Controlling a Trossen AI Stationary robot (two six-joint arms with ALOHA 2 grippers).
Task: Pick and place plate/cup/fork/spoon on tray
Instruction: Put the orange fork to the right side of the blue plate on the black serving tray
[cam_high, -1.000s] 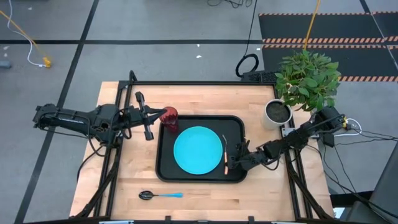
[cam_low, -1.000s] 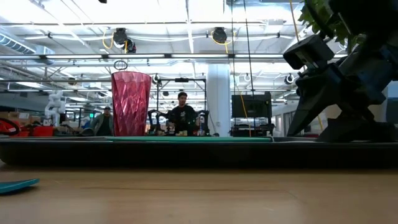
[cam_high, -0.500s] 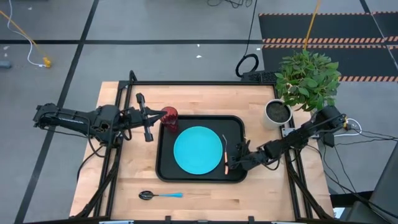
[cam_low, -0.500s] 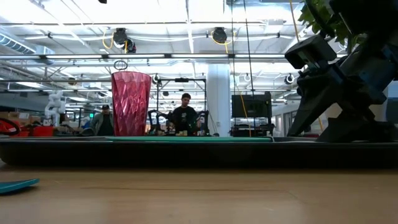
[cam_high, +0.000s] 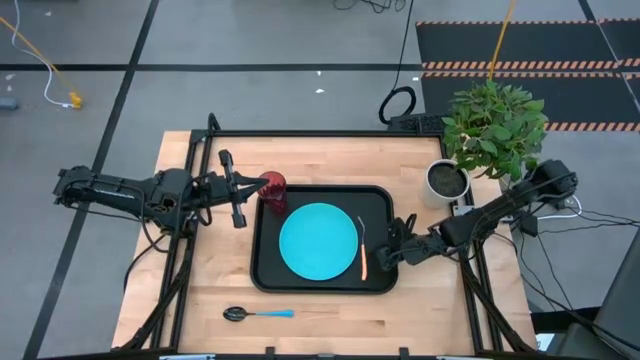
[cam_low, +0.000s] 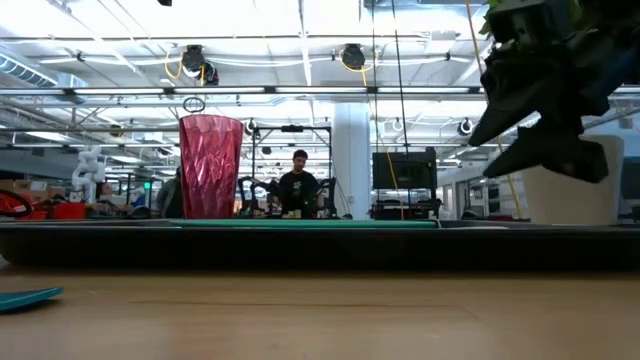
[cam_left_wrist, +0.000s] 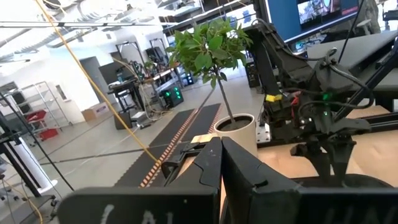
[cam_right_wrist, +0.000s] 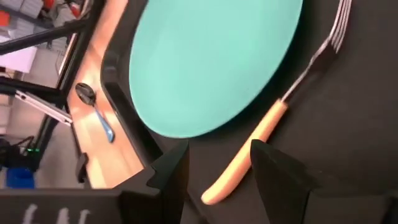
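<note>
The black tray (cam_high: 376, 205) holds the turquoise plate (cam_high: 318, 240) in its middle. The dark red cup (cam_high: 272, 189) stands upright at its far left corner. The orange-handled fork (cam_high: 362, 256) lies flat on the tray floor, right of the plate. The blue-handled spoon (cam_high: 258, 314) lies on the table near the front edge. My right gripper (cam_right_wrist: 217, 180) hovers open above the fork's handle (cam_right_wrist: 249, 155), one finger on either side, touching nothing. My left gripper (cam_high: 252, 186) is shut and level, high above the table; the cup does not show in its wrist view.
A white pot (cam_high: 447, 180) with a green plant stands at the table's far right corner, close behind my right arm. Bare wood lies left of the tray and along the front edge. People stand in the room beyond the table.
My right gripper has risen off the tray and drawn back a little toward the table's right edge, rolling about its own axis as it went. It stays open. The fork lies where it was on the tray.
</note>
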